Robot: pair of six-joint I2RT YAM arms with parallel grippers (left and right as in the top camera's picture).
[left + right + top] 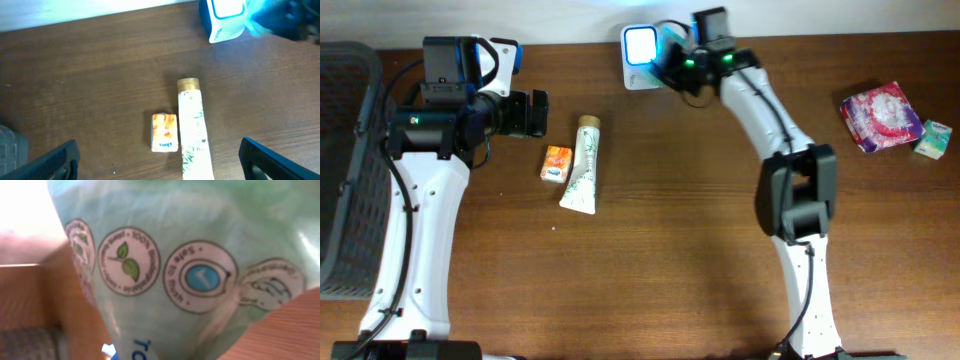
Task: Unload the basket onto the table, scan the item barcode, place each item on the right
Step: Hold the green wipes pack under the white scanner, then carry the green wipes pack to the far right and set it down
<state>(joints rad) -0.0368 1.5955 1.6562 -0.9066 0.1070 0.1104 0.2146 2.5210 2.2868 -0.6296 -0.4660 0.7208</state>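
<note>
R gripper point(671, 56) was clamped on a pale-green packet point(190, 255) w/ round leaf emblems, just beside the lit scanner point(640, 45) at the bench point(670, 260) far edge; long axis unclear. L gripper point(535, 112) stood wide apart.

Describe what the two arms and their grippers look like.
The left arm and right arm have white shells, black joints and black cables along them. Green lights glow near both wrists. The left gripper and right gripper are black.
</note>
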